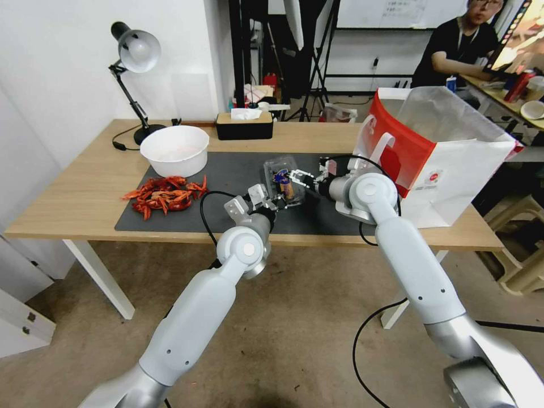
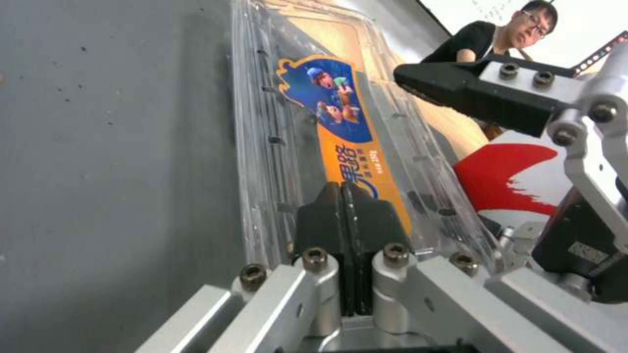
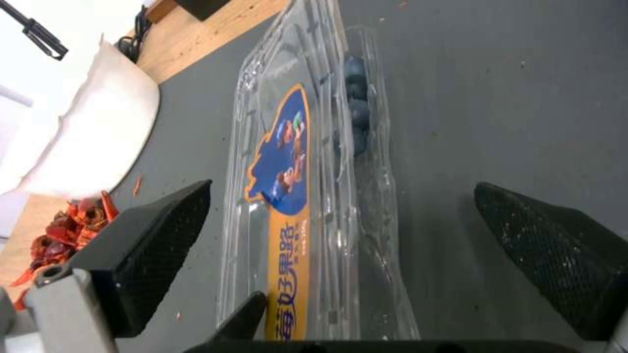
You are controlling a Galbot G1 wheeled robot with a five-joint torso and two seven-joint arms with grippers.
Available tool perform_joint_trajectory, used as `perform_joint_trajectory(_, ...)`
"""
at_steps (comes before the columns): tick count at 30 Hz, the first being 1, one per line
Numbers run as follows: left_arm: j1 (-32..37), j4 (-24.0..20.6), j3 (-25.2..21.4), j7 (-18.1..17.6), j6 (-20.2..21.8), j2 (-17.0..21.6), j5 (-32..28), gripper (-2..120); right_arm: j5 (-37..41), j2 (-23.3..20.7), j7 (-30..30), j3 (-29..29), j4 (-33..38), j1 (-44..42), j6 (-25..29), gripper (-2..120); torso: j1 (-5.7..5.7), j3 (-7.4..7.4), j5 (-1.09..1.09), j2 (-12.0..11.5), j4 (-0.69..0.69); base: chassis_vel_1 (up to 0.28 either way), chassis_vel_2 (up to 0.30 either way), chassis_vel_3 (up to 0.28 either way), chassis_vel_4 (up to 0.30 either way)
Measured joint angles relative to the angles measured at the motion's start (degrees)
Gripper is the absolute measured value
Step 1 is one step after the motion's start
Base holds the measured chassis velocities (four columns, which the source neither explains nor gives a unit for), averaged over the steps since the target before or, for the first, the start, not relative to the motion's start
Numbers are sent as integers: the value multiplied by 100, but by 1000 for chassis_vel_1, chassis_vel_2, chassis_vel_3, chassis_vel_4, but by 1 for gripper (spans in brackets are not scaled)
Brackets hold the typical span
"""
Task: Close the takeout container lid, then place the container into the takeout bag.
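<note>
The takeout container [image 1: 285,182] sits mid-frame in the head view on the dark mat [image 1: 170,218] on the tabletop [image 1: 68,209], with the lid [image 2: 340,142] folded over onto the base but still slightly ajar. Its long axis runs away from the robot, squarely between the two arms. The left end effector [image 2: 349,215] is pinched shut against the lid's near end. The right end effector [image 3: 340,245], just right of it in the head view, is spread wide and straddles both halves, so it looks like the nearer one to press it shut. The takeout bag [image 1: 453,164] stands at right.
</note>
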Motion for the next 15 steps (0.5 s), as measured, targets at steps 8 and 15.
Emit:
perform_joint_trajectory(8, 3, -12, -33, 3, -6, 45, -12, 0, 325, 28, 188, -112, -270, 165, 17, 100, 0, 0, 0, 0, 0, 0, 0, 0, 0)
perform_joint_trajectory(15, 18, -38, -43, 3, -19, 75, -15, 0, 507, 65, 295, -147, -301, 169, 29, 77, -1, 0, 0, 0, 0, 0, 0, 0, 0)
